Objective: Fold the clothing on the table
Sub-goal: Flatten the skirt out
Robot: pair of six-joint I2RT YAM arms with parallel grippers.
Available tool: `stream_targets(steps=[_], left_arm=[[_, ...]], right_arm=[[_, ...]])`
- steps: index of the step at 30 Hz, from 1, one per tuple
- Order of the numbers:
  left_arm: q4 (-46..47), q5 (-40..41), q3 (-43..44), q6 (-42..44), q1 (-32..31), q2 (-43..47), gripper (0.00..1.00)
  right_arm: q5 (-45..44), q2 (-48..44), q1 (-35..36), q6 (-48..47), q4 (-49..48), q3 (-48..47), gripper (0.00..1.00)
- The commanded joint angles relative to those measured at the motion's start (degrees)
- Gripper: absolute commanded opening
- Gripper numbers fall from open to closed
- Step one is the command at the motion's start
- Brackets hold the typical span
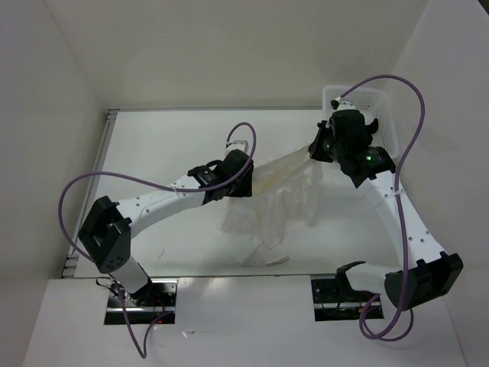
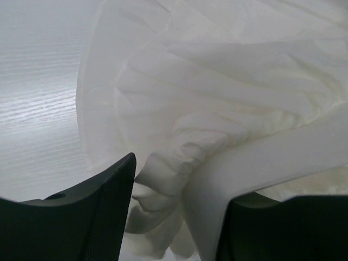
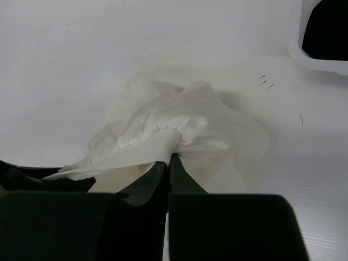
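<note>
white basket (image 1: 359, 92) sits just behind right gripper (image 1: 315, 151) holding clothing (image 1: 283, 200).

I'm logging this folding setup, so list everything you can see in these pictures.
clothing: one, white, mid-table, partly lifted and strung between the two grippers
table: one, white, under everything
basket: one, white mesh, table's far right corner
left arm: one, white with black joints, from the near edge
right arm: one, white with black joints, from the near edge
cables: two, purple, one looping along each arm
left gripper: one, black, fabric bunched between its fingers, grip unclear
right gripper: one, black, shut on a fold of the clothing
</note>
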State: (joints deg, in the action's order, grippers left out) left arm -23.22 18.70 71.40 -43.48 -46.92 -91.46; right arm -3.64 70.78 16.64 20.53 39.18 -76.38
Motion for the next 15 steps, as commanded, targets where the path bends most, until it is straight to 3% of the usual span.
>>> stream_targets(steps=[1,7,15], left_arm=[[-7.6,-1.8,3.8,5.9,0.0,-3.8,0.58],[-7.6,-2.4,4.4,10.0,0.0,-3.8,0.8],[-14.0,-4.9,11.7,13.8,0.0,-4.4,0.84]], right_arm=[[-0.8,-3.6,-0.6,-0.3,-5.0,0.4,0.0],[0.4,-4.2,-0.6,-0.3,-5.6,1.0,0.0],[1.5,-4.2,-0.6,-0.3,-5.6,1.5,0.0]])
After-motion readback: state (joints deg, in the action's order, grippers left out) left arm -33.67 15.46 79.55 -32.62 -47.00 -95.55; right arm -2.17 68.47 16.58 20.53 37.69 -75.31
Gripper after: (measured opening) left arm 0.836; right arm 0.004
